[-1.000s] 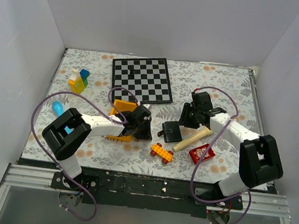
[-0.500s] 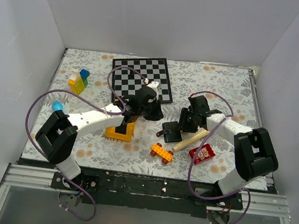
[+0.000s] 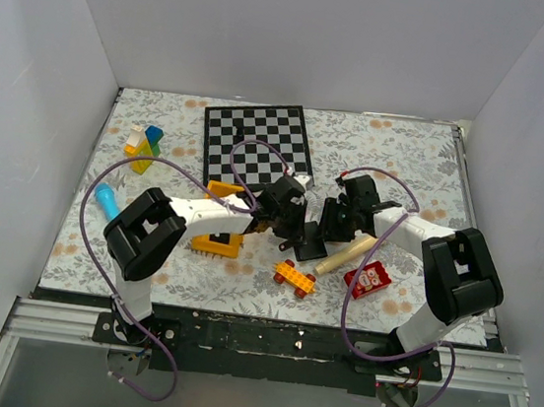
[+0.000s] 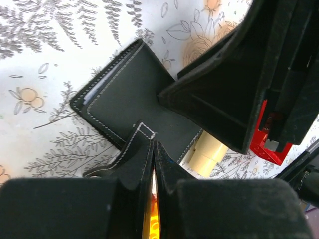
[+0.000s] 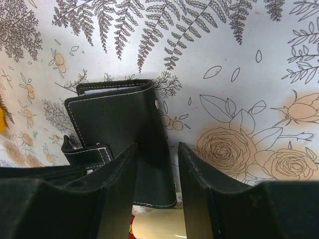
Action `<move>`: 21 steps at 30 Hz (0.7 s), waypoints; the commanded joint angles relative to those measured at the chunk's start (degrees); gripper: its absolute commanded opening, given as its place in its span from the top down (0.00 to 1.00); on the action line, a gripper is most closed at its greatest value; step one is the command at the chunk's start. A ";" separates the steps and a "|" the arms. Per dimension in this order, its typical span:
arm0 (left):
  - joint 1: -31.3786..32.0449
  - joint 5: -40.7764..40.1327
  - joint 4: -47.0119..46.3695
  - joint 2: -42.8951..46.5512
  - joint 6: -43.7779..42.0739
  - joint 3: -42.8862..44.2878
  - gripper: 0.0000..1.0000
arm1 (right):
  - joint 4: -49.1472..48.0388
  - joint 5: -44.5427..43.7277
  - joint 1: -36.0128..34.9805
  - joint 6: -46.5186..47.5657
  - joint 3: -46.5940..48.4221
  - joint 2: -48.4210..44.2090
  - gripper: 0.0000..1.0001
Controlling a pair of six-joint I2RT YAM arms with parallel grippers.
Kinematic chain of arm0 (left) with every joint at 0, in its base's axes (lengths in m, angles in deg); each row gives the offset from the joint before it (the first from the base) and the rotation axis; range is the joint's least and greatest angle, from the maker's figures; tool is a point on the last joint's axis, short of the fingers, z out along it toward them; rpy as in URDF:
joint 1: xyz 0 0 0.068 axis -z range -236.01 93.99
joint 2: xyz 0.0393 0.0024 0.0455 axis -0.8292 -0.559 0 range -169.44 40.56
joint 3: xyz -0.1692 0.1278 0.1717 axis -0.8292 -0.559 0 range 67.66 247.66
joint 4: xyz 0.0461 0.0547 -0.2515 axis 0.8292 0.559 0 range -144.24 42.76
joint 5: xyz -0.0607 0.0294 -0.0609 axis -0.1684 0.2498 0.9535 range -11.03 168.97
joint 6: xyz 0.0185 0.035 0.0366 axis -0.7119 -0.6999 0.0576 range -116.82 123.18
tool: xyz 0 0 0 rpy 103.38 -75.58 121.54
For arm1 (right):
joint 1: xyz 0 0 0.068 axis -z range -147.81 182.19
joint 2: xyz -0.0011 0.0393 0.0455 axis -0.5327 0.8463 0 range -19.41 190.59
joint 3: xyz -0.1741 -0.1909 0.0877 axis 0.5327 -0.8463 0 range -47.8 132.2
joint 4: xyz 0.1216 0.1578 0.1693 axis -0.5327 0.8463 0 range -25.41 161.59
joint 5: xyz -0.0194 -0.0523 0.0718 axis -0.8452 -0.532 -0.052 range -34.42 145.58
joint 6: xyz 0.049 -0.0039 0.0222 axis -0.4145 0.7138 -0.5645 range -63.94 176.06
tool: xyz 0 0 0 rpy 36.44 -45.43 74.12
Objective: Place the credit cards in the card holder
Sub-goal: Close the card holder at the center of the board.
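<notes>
Left pincer point(image 4: 152, 145) together by wallet point(image 4: 124, 94) tab point(image 4: 145, 130); right pincer point(image 5: 157, 149) apart, astride wallet's edge on worktop point(image 5: 239, 59).

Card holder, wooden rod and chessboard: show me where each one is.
card holder point(image 5: 112, 119), right wrist view, on its black stitched cover.
wooden rod point(image 3: 343, 257), top external view, on the middle of its shaft.
chessboard point(image 3: 258, 142), top external view, on the centre squares.

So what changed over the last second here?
The left gripper swung right from the orange block to the card holder, shut at its snap tab. The right gripper edged slightly left, jaws open astride the holder's edge. The holder itself stayed put.
</notes>
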 commanded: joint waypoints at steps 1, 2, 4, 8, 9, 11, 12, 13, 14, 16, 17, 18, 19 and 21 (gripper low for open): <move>1.39 1.32 -0.48 -0.95 -0.93 2.91 0.97 | -0.32 0.55 -0.17 0.60 -0.84 0.97 0.55; 1.48 1.49 -0.40 -1.48 -0.84 3.00 0.97 | -0.23 0.38 -0.17 0.69 -0.93 0.88 0.55; 1.56 1.23 0.57 -2.89 -1.01 3.26 0.97 | -0.23 0.03 -0.08 0.60 -1.11 0.79 0.54; 1.57 -1.14 1.63 -3.60 0.21 1.42 0.98 | -0.41 -0.06 -0.08 0.60 -1.63 -0.35 0.50; 1.57 -1.67 1.71 -3.42 0.39 0.63 0.98 | -0.41 -0.15 0.00 0.60 -1.72 -0.52 0.49; 1.57 -2.37 1.54 -3.07 1.09 -0.78 0.98 | -0.32 0.11 0.27 0.69 -1.64 -0.88 0.47; 1.57 -2.55 1.45 -2.81 1.44 -1.57 0.98 | -0.32 0.29 0.36 0.69 -1.63 -0.88 0.46; 1.57 -2.64 1.28 -2.46 1.62 -2.18 0.98 | -0.32 0.72 0.53 0.60 -1.55 -0.70 0.46; 1.57 -2.64 1.01 -2.11 1.80 -2.88 0.98 | -0.32 0.99 0.53 0.60 -1.55 -0.61 0.46; 1.57 -2.73 0.40 -1.14 2.06 -4.12 0.99 | -0.41 1.52 0.71 0.69 -1.46 -0.18 0.45; 1.57 -2.81 0.05 -0.61 2.15 -4.64 0.99 | -0.58 1.87 0.80 0.69 -1.46 0.09 0.45; 1.57 -2.90 -0.22 -0.09 2.24 -4.91 0.99 | -0.76 2.31 0.80 0.60 -1.55 0.35 0.46; 1.57 -3.08 -0.39 0.53 2.15 -5.17 0.99 | -1.02 2.66 0.88 0.69 -1.72 0.44 0.46; 1.56 -3.60 -0.40 1.58 1.89 -5.18 0.99 | -1.38 2.93 0.88 0.60 -1.90 0.79 0.47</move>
